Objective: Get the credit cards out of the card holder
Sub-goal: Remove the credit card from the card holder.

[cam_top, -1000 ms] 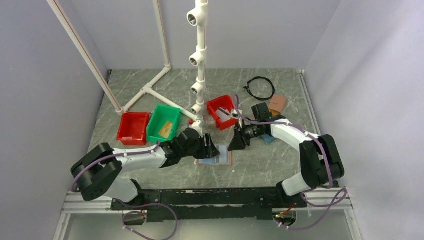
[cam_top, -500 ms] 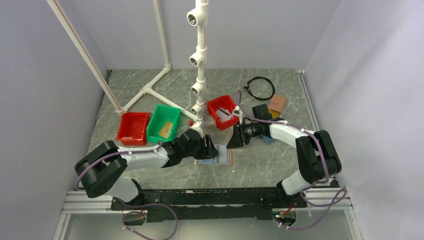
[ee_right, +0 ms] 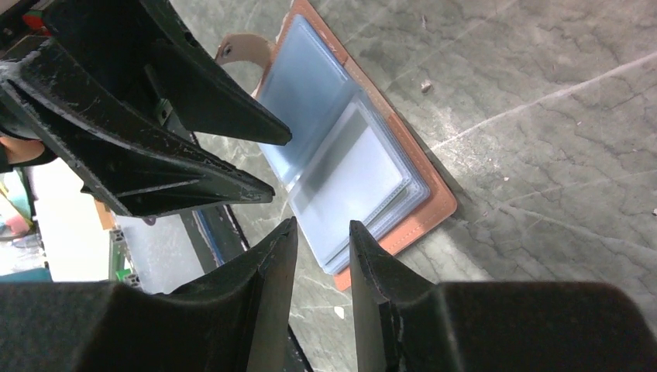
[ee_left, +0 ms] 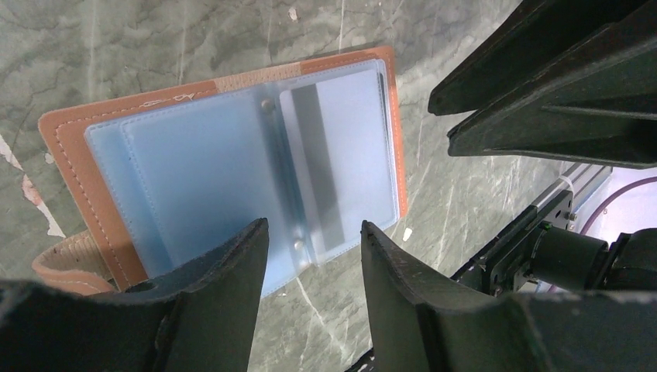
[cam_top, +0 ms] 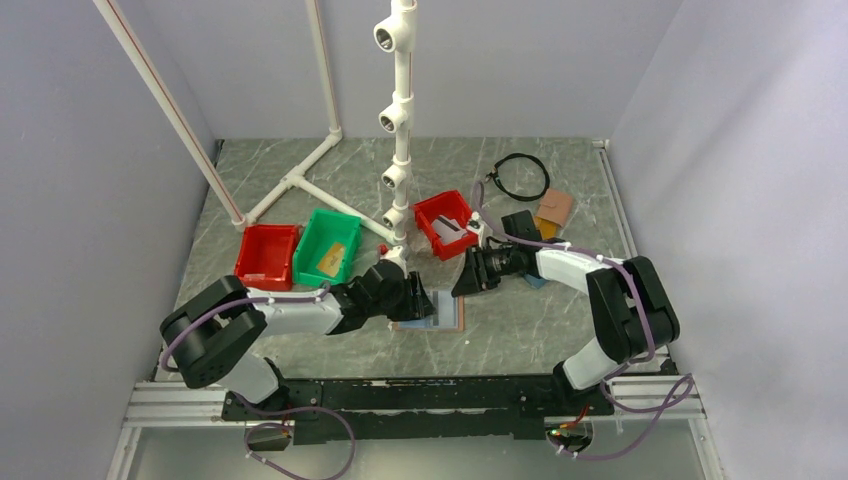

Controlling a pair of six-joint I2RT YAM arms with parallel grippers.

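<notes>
A: The arms?
B: White shells, black joints, on left arm [cam_top: 290, 312] and right arm [cam_top: 572, 264]; thin purple cables [cam_top: 176, 328] trail along them.
A: And the jaws?
B: Matte black, wedge-shaped, edges scuffed pale.

Grey marbled tabletop [cam_top: 560, 190] bears the open card holder [cam_top: 450, 316] at centre, a red bin [cam_top: 266, 256] and green bin [cam_top: 327, 247] at left, a black cable loop [cam_top: 522, 175] upper right

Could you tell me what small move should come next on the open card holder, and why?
Probably lower the left gripper onto the card holder to pin it flat. It lies open, a card sits in a clear sleeve, and both grippers hover open, holding nothing. The right gripper could then pinch that card.
</notes>
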